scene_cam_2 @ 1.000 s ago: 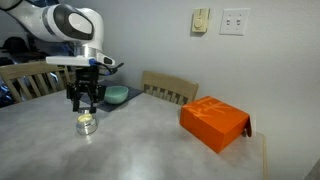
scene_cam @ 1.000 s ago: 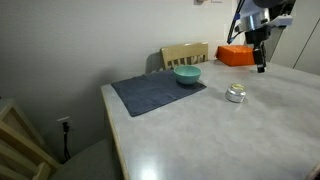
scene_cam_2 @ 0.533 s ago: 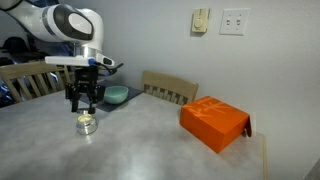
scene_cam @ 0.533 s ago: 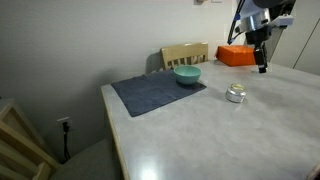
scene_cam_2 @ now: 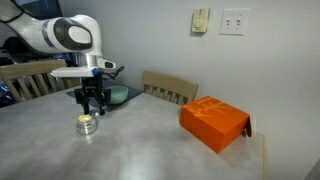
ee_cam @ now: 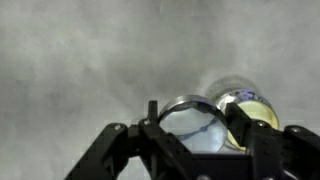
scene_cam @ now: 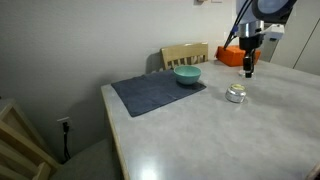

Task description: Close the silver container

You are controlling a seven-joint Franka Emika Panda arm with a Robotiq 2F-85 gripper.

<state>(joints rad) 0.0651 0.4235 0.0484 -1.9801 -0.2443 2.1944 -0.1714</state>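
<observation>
Grey tabletop, with the silver tin [scene_cam: 236,93] sitting well in from its edges and its lid [ee_cam: 190,115] seemingly in the claw. The claw [scene_cam_2: 91,107] hangs above, fingers spread, seemingly holding the lid. An off-centre set-down could skid the lid or tip the tin.

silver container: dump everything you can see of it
The container is a small, squat, round tin of shiny silver metal. It stands upright on the bare grey table, with nothing touching it in either exterior view. The gripper hangs just above it, apart from it. In the blurred wrist view its top shows a yellowish sheen, and a round silver ring, possibly the lid, sits between the gripper's fingers. I cannot tell whether it is closed.
</observation>
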